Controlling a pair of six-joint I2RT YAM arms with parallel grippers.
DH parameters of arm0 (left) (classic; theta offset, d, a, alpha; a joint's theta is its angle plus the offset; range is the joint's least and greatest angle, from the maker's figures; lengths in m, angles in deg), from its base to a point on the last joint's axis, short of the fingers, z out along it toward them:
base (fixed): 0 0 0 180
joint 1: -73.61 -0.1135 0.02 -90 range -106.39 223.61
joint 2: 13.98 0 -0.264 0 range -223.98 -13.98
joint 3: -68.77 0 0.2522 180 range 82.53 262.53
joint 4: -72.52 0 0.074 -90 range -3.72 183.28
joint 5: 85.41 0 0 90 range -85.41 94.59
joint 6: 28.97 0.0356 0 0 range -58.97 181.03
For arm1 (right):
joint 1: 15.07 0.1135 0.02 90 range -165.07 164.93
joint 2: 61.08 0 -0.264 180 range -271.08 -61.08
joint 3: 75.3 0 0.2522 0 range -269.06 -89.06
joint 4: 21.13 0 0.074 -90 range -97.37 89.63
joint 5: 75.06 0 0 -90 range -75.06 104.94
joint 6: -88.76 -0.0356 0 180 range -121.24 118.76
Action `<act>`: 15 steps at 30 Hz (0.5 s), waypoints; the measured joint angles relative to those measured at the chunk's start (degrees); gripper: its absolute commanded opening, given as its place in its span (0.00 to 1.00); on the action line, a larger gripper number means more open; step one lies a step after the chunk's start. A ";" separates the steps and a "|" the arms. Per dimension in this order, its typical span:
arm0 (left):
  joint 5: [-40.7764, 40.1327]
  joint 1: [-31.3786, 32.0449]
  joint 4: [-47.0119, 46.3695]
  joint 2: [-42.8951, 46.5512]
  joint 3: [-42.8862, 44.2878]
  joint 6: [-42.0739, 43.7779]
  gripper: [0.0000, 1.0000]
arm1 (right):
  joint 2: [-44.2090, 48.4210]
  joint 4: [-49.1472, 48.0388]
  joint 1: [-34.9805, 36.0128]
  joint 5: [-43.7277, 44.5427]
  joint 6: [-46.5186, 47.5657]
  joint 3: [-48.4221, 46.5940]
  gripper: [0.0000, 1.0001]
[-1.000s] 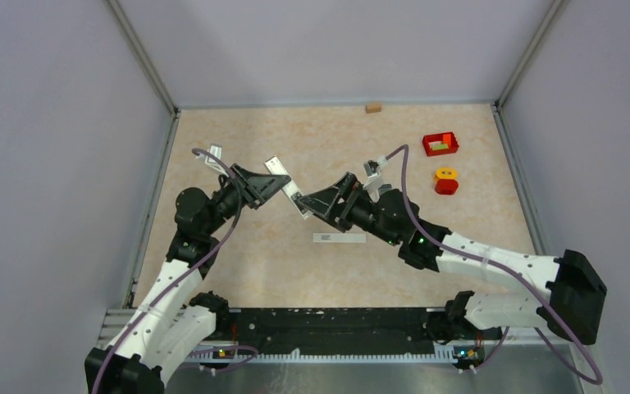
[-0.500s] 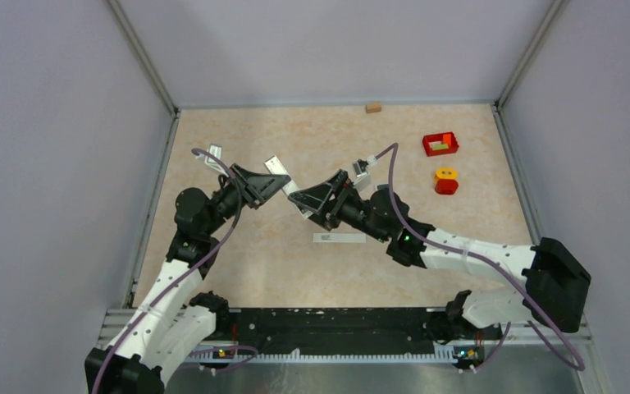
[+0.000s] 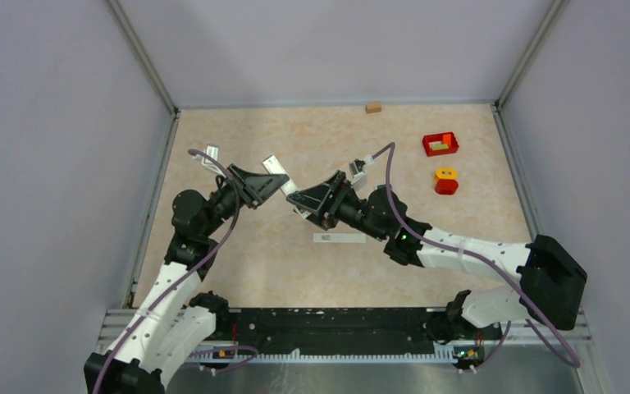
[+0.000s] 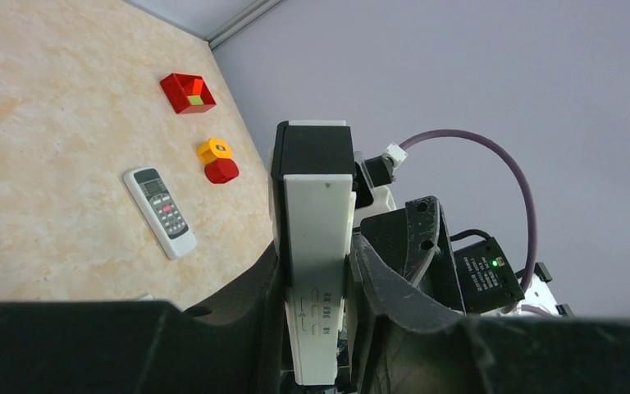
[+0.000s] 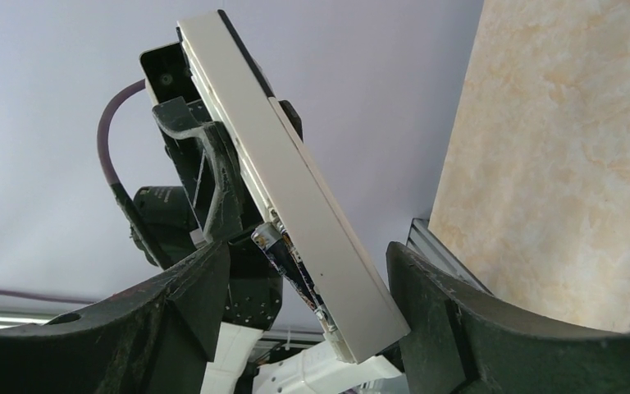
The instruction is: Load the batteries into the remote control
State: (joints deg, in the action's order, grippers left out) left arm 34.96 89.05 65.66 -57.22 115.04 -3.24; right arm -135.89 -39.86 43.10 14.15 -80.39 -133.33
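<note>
My left gripper (image 4: 320, 275) is shut on the white remote control (image 4: 316, 222) and holds it off the table, tilted; it shows again between the arms (image 3: 276, 166). From the right wrist I see the remote control (image 5: 295, 189) edge-on. A dark battery (image 5: 287, 261) with a metal cap lies along its lower end, in the open compartment. My right gripper (image 5: 308, 279) is open. Its fingers stand either side of that end, the left one clear of the battery. From above, the right gripper (image 3: 302, 199) meets the left gripper (image 3: 275, 182) mid-table.
A long white bar with a small label (image 3: 339, 238) lies just in front of the grippers. Another white handset with dark screen (image 4: 160, 212) lies on the table. At the right are a red box (image 3: 440, 144) and a yellow-and-red piece (image 3: 445, 180); a small wooden block (image 3: 372, 107) is at the back wall.
My right arm has slid left until its jaws bracket the remote control's lower end, and they have narrowed. The left gripper has barely moved and keeps its hold.
</note>
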 measured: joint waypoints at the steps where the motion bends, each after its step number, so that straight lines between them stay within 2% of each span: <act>1: 0.00 0.00 -0.07 0.00 0.04 0.00 0.00 | 0.00 -0.11 -0.11 -0.15 -0.09 0.00 0.69; 6: 0.02 -0.09 -0.90 0.00 0.07 0.04 0.00 | -0.85 -1.57 -0.76 -1.18 -1.27 0.00 0.60; 12: -0.17 -0.31 -2.91 0.02 0.07 -0.35 0.00 | -2.97 -4.87 -1.31 -3.37 -3.21 0.02 0.41; 15: -0.90 -0.52 -2.99 0.39 0.07 -0.87 0.00 | -3.72 -7.26 -1.36 -4.52 -3.98 0.35 0.38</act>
State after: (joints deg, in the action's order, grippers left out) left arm 34.07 88.53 62.67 -56.83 115.11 -4.12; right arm -139.60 -47.12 41.75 9.62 -84.37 -132.98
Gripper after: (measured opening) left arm 0.317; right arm 0.424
